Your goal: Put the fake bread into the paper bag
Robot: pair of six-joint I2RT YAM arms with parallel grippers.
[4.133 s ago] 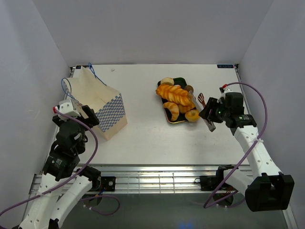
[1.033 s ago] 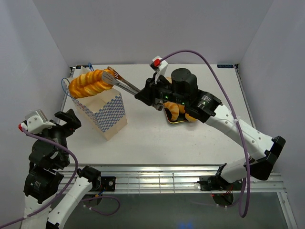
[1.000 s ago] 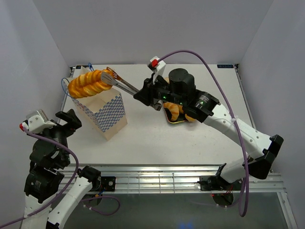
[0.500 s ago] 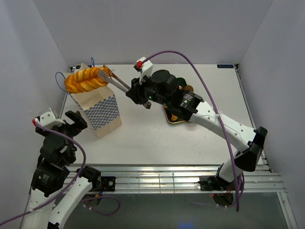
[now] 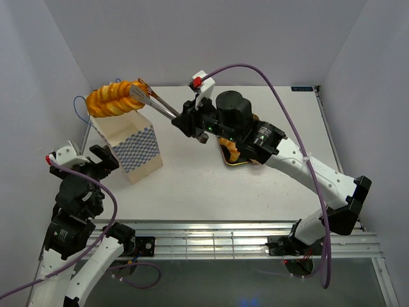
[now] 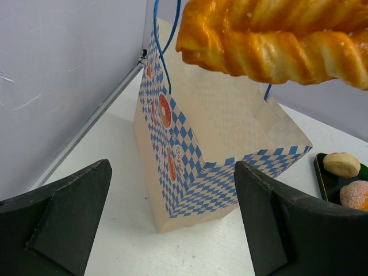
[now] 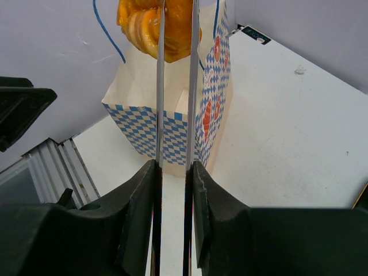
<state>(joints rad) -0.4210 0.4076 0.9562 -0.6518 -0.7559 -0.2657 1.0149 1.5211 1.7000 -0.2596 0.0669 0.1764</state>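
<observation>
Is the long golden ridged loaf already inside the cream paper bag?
No, the loaf hangs in metal tongs above the bag's open top.

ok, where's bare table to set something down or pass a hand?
Bare table between the paper bag and the tray, down to the near rail; also the far-right corner behind the right arm. Crowded: above the bag's mouth, where the tongs in the right gripper hold the long loaf; the open left gripper flanks the bag.

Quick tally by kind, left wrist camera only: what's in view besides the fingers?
Long loaf: 1
Paper bag: 1
Round bread pieces: 2
Dark tray: 1, partly cut off
Total: 5
</observation>
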